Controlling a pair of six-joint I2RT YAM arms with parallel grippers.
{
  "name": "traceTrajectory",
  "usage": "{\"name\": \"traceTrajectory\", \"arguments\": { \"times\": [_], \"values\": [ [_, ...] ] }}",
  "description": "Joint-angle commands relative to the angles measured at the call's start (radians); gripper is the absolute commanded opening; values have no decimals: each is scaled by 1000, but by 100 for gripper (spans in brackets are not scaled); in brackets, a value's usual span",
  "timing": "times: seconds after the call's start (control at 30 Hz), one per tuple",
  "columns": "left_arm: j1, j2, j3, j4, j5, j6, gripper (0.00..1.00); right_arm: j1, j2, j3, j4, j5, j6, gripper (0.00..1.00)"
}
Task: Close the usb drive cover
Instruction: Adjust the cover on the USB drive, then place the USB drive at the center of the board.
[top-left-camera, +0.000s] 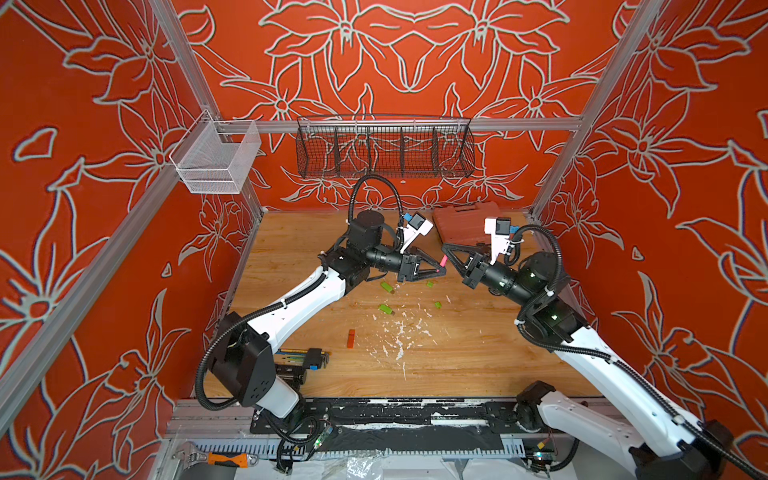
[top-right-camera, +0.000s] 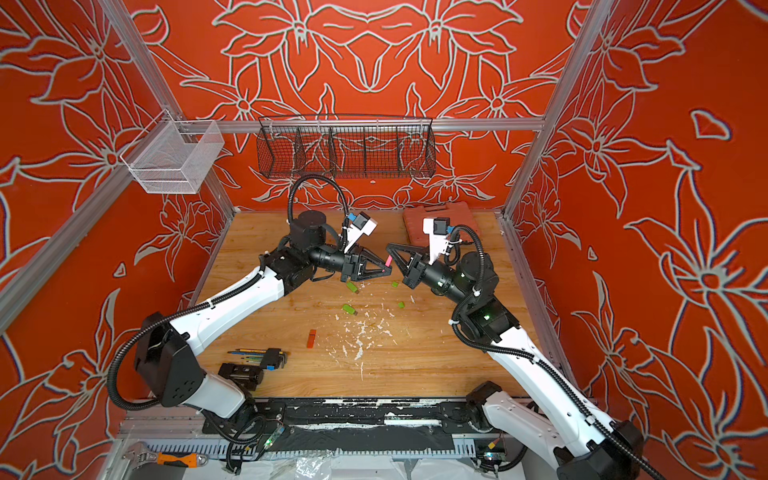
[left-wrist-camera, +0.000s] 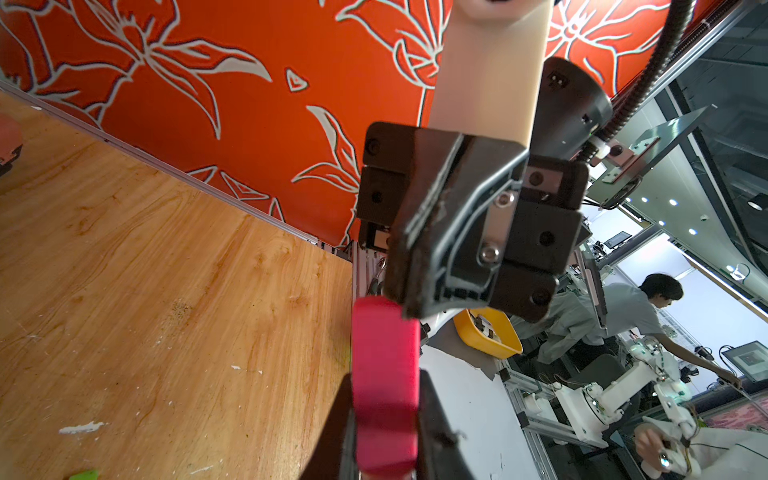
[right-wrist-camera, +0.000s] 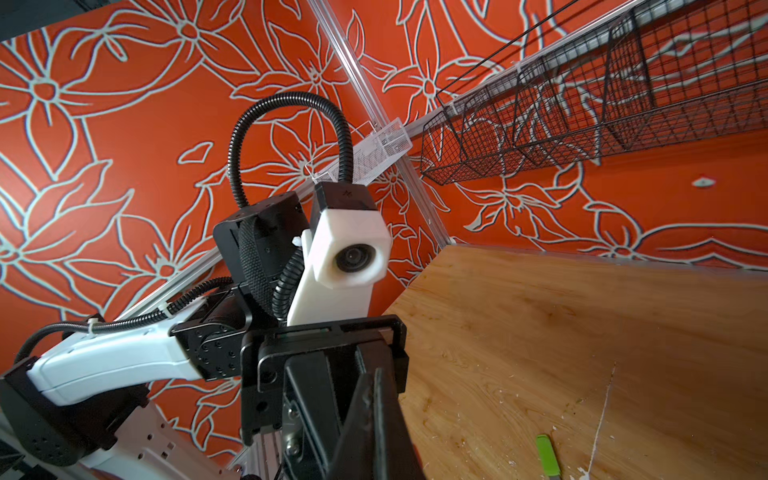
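Pink USB drive (left-wrist-camera: 384, 382) held clear above the wooden table (top-left-camera: 478, 353), between the two arms, long axis running out from left gripper (top-left-camera: 444, 271) toward right gripper (top-left-camera: 444, 248), left jaws clamped on its near half, right jaws together, tip against its far end.

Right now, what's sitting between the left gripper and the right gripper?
Only the pink USB drive: the left gripper is shut on it, and the shut right gripper seems to touch its free end. Clearest in the left wrist view.

Orange floral walls (top-left-camera: 395, 62), wooden tabletop (top-left-camera: 478, 353)
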Motion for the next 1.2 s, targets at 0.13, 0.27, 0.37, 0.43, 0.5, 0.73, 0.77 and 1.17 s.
{"name": "traceTrajectory", "arguments": {
  "times": [0.13,0.27,0.37,0.43,0.5,0.73,0.77,1.17],
  "values": [
    [-21,-76,42,-230,-89,198,0,-34,-129,87,-556,153,-139,45],
    [-21,-160,-186,-359,-304,135,0,-83,-133,158,-642,227,-199,59],
    [-27,-173,-340,-456,-653,21,0,-83,-103,117,-630,200,-193,60],
    [-33,-134,-410,-532,-864,-76,0,-82,-90,69,-599,179,-168,61],
    [-49,-102,-481,-540,-951,-145,0,-81,-80,29,-575,162,-156,61],
    [-84,-157,-626,-529,-1143,-339,0,-81,-125,-43,-556,177,-127,62],
    [-84,-160,-629,-537,-1148,-334,1,-81,-133,-49,-557,182,-124,63],
    [-84,-99,-596,-582,-1187,-297,53,-81,-195,-74,-579,211,-117,63]
  ]
}}
